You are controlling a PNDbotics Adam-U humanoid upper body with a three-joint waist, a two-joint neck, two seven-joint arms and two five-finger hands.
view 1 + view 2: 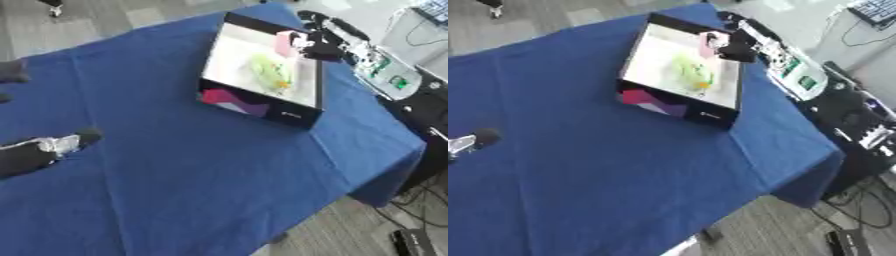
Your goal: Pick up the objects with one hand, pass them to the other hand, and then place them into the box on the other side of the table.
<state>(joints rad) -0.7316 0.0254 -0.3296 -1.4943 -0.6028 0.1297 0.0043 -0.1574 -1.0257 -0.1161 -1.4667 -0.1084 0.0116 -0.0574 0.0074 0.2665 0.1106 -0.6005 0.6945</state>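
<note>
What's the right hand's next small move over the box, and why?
Probably draw back, having let go. The right hand is over the far edge of the box, its fingers open beside a pink object. A greenish item lies inside. The left hand hovers near the table's left edge.

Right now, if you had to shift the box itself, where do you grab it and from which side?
Judging from the views, grip the box by its dark near wall, coming from the robot's side with the left hand. That wall stands exposed and free, while the right hand, open beside a pink object, crowds the far corner.
</note>
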